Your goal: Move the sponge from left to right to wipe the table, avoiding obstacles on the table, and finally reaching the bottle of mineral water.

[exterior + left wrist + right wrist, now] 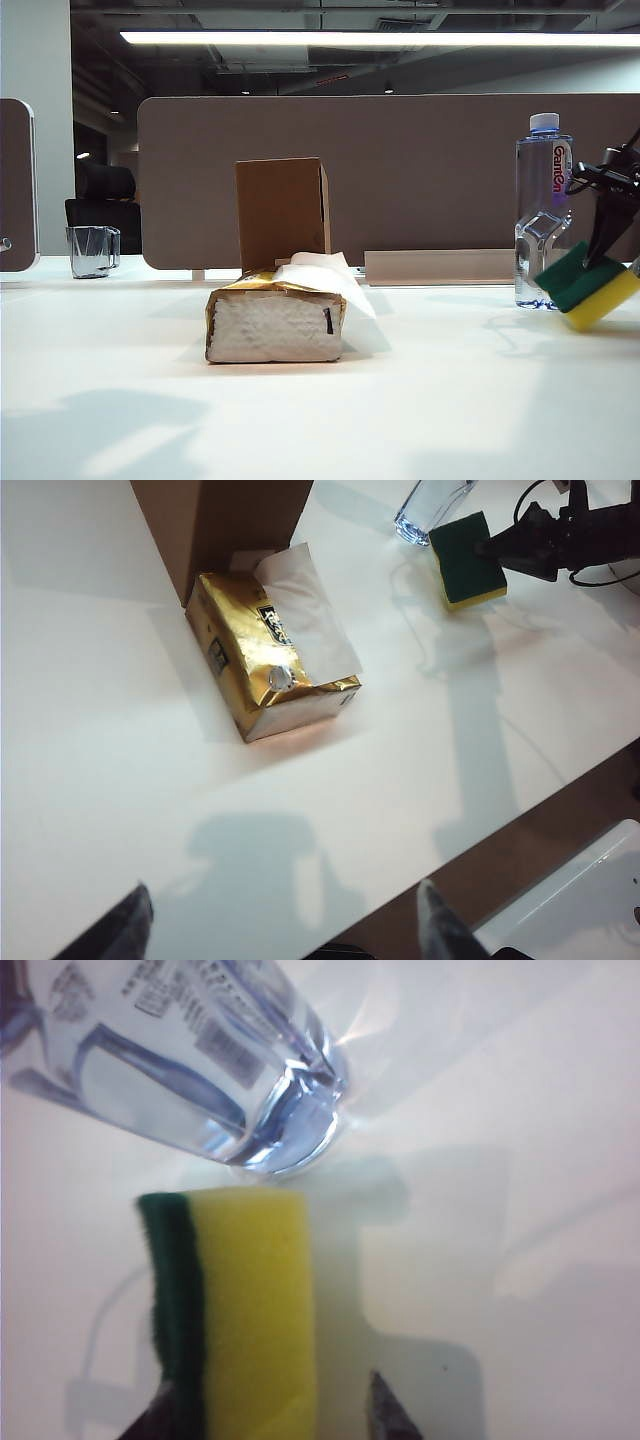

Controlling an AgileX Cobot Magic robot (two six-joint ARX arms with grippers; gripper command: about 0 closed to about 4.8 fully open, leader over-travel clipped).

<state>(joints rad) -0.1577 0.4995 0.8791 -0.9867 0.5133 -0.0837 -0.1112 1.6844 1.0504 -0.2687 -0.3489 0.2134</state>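
Now, in the exterior view, the right gripper [600, 262] is seen at the far right edge, pointing down, with the sponge [588, 285] clamped between its dark fingers. The sponge is tilted, green layer up, yellow foam below, and appears lifted clear of the table [420, 400]. The bottle [543, 210] stands upright just beside the gripper, on its inner side, with the sponge's green corner right at its base. Well away from the gripper, toward the middle, the tissue pack [277, 322] lies flat with a white tissue poking out, and the box [282, 213] stands upright close behind it. A glass cup [92, 250] is seen at the far left. The left gripper is not seen in this view.

From the left wrist, only the tips of the left gripper [285, 925] are caught, set wide apart with nothing between them, held above bare table [100, 730]. Ahead of it lies the gold pack [272, 655], touching the box [220, 520] beyond. Farther off, the sponge [466, 560] is held by the right gripper's black fingers [520, 545], next to the bottle's base [425, 510].

From the right wrist, the sponge [240, 1310] is pinched between the fingertips of the right gripper [275, 1415], jaws held apart by its thickness, green face to one side. Just past the sponge's end, the bottle's clear base [280, 1130] is seen; whether they touch cannot be told.
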